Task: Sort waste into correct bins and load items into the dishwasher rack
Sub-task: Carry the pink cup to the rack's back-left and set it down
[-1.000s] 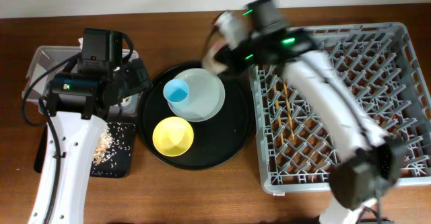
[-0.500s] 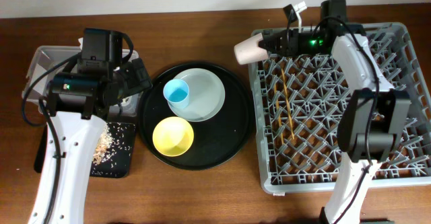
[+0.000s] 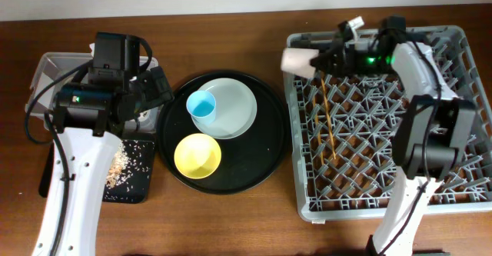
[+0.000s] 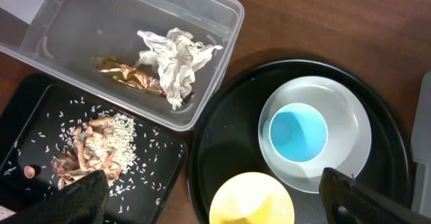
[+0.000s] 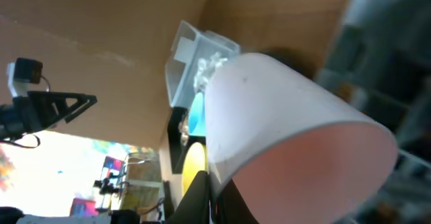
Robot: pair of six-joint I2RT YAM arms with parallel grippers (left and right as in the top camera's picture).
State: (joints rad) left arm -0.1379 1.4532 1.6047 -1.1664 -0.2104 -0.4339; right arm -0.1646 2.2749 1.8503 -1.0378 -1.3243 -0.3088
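At the rack's (image 3: 461, 133) far-left corner, the right gripper (image 3: 327, 58) is clamping the pink cup (image 3: 296, 59) on its side, base poking past the rim above the table (image 3: 254, 210), chopsticks (image 3: 329, 121) lying among pegs (image 3: 384, 118) just beside. Releasing here is risking the cup tipping outside the rack or rolling across pegs, since its mouth is not facing down. Farther left, the left gripper (image 4: 222, 204) is hovering wide open over the round tray (image 3: 269, 156) and tub (image 4: 60, 22).

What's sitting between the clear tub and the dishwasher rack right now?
Overhead view: the round black tray lies there, carrying the grey-white plate with the light-blue cup on it, and the yellow bowl.
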